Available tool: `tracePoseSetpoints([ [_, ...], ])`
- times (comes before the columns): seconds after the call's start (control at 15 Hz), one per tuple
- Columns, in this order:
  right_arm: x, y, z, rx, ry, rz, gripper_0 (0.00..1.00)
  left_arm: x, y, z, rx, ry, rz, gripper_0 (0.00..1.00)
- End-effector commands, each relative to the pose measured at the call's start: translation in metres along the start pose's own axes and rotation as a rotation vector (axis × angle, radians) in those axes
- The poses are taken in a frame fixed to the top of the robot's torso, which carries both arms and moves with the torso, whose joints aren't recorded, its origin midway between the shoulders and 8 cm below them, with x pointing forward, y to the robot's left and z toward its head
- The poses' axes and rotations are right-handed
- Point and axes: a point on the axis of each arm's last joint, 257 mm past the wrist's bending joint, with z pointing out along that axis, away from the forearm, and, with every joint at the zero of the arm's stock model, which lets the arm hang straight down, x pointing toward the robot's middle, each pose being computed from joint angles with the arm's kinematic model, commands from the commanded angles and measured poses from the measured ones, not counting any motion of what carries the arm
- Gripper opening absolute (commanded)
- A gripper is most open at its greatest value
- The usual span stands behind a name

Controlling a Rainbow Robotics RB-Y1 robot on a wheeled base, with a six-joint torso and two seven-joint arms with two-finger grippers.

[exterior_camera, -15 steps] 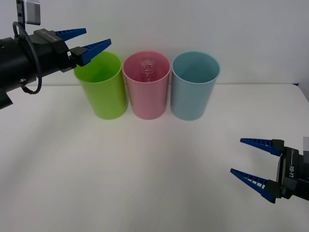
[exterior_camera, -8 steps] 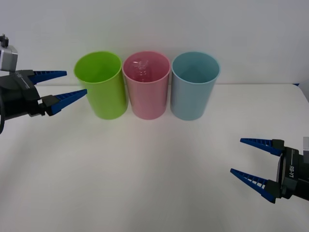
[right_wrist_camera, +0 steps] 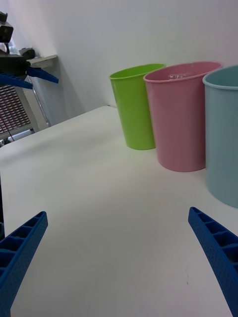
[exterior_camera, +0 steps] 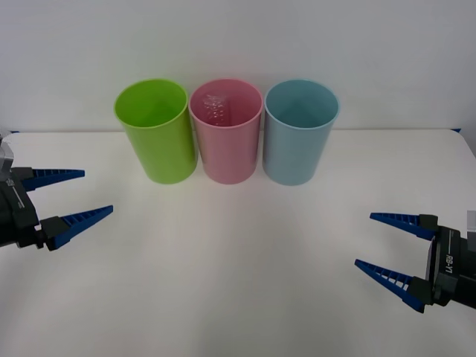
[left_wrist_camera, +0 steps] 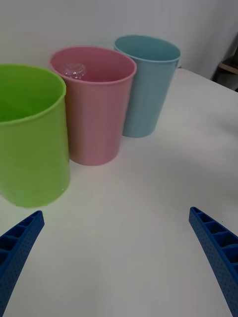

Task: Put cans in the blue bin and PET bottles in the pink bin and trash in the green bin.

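Clear PET bottle [exterior_camera: 216, 109] stands inside the pink bin [exterior_camera: 226, 141] — seen from the front and left wrist. Left tool [exterior_camera: 73, 197] at lower left and right tool [exterior_camera: 387, 245] at lower right both gape empty over the counter [exterior_camera: 238, 260].

- A plain white wall [exterior_camera: 238, 37] is running behind the white table [exterior_camera: 238, 282].
- Soft, even light is falling across the table, leaving faint shadows.
- A grey shelf [right_wrist_camera: 42, 60] is standing out by the wall.

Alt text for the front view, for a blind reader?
Green bin, pink bin holding a clear bottle, and blue bin stand in a row on a white table. Left gripper and right gripper sit open near the edges.
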Motion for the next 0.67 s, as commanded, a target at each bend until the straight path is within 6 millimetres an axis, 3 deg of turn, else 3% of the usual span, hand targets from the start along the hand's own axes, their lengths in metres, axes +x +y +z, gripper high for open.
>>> tracePoseSetpoints([
  [0.07, 0.0, 0.0, 0.0, 0.0, 0.0, 0.0, 0.98, 0.033, -0.012, -0.01, -0.028, 0.044, 0.007, 1.0],
  [0.33, 0.0, 0.0, 0.0, 0.0, 0.0, 0.0, 0.99, 0.069, -0.031, -0.022, -0.061, 0.053, 0.008, 1.0],
  [0.67, 0.0, 0.0, 0.0, 0.0, 0.0, 0.0, 0.98, 0.095, -0.046, -0.028, -0.102, 0.075, -0.022, 1.0],
])
